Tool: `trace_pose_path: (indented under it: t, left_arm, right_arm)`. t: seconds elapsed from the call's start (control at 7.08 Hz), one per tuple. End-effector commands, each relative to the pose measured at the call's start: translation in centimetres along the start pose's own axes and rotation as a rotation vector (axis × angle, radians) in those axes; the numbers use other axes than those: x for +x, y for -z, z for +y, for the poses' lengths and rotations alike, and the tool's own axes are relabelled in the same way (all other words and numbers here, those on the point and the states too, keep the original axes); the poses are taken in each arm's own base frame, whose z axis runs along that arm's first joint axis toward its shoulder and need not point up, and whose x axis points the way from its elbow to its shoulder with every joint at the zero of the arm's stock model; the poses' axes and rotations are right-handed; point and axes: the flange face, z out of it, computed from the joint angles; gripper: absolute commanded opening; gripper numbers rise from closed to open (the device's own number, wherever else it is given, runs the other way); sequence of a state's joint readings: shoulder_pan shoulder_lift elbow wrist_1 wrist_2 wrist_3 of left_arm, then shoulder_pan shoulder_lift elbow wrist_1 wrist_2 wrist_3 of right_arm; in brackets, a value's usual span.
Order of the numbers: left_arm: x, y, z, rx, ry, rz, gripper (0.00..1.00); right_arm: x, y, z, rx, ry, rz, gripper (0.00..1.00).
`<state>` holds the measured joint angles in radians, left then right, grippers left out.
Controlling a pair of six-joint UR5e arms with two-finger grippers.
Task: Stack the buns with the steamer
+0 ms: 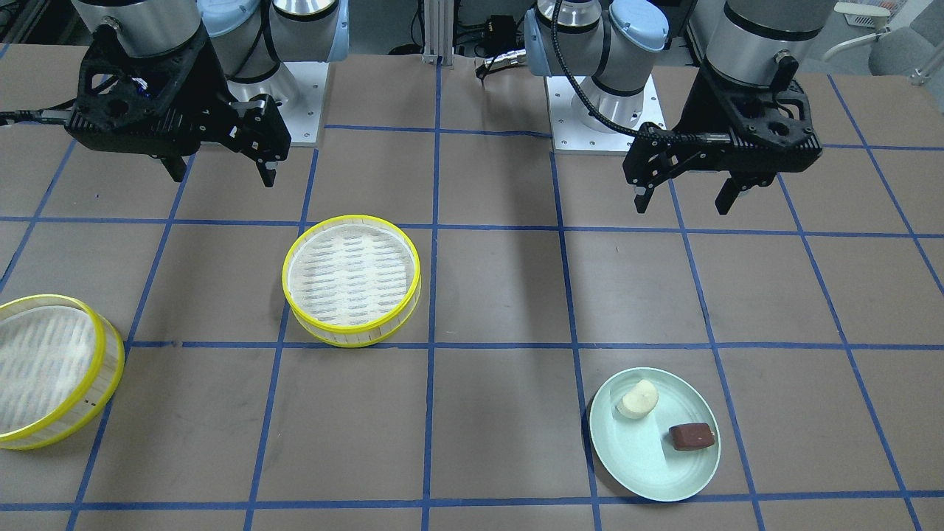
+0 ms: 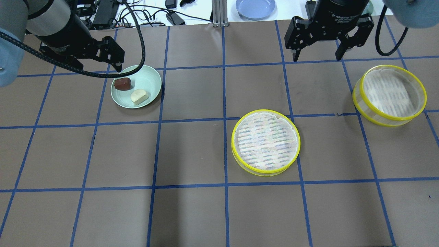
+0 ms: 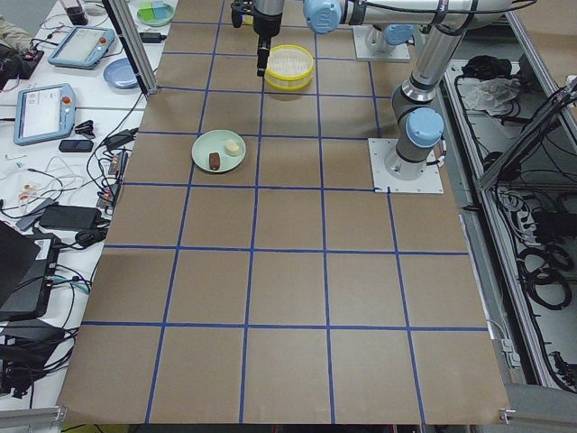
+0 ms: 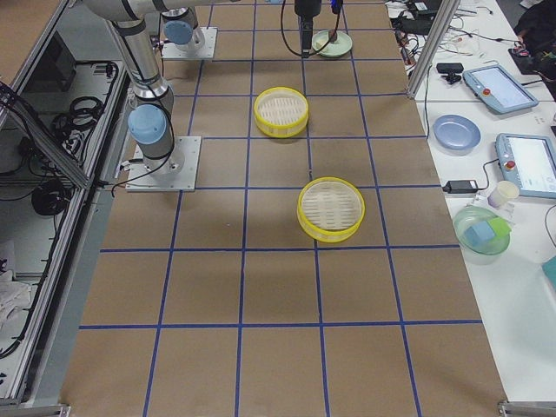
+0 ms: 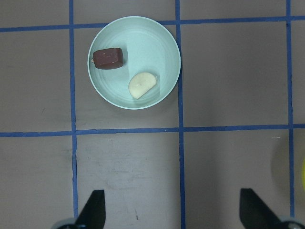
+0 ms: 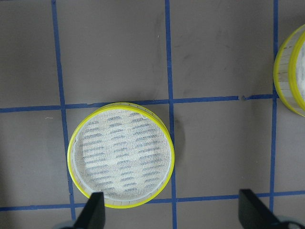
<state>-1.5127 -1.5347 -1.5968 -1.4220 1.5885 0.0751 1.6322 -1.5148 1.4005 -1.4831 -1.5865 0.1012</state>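
Observation:
A cream-white bun (image 1: 638, 400) (image 2: 139, 96) (image 5: 142, 85) and a reddish-brown bun (image 1: 692, 436) (image 2: 122, 83) (image 5: 108, 58) lie side by side on a pale green plate (image 1: 649, 464) (image 2: 147, 77). One yellow-rimmed steamer tray (image 1: 352, 280) (image 2: 265, 142) (image 6: 121, 162) sits empty mid-table. A second tray (image 1: 44, 369) (image 2: 391, 94) sits empty on the robot's far right. My left gripper (image 1: 684, 203) (image 2: 97, 67) (image 5: 171, 205) is open and empty, high above the table on the robot's side of the plate. My right gripper (image 1: 223, 175) (image 2: 317, 57) (image 6: 171, 205) is open and empty, high above the table.
The table is brown with a blue tape grid. The arm bases (image 1: 590, 110) stand at the robot's edge. A blue plate (image 2: 255, 7), cables and tablets lie beyond the table's far edge. An aluminium post (image 2: 216, 13) stands at that far edge.

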Motion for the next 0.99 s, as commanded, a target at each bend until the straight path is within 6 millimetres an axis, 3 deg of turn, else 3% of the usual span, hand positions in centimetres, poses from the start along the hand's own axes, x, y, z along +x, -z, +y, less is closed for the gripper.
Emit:
trace_pose_path:
  t: [0.0, 0.28, 0.42, 0.71, 0.85]
  left_arm:
    - [-0.6, -0.5, -0.1, -0.008, 0.007, 0.004, 1.00]
    - [-0.6, -1.2, -0.2, -0.020, 0.007, 0.010, 1.00]
    - [-0.8, -2.6, -0.9, -0.040, 0.018, 0.011, 1.00]
    - [-2.8, -10.4, -3.5, -0.063, 0.040, 0.006, 1.00]
    - [-2.8, -14.4, -4.3, -0.053, -0.010, 0.006, 1.00]
  right_arm:
    - [-0.1, 0.0, 0.0, -0.001, 0.002, 0.000, 1.00]
    - [-0.1, -0.1, 0.0, -0.002, 0.002, -0.002, 1.00]
    - [-0.1, 0.0, 0.0, -0.001, 0.002, 0.000, 1.00]
    - [-0.1, -0.1, 0.0, -0.004, 0.002, 0.000, 1.00]
    - [0.0, -0.1, 0.0, -0.003, 0.000, 0.001, 1.00]
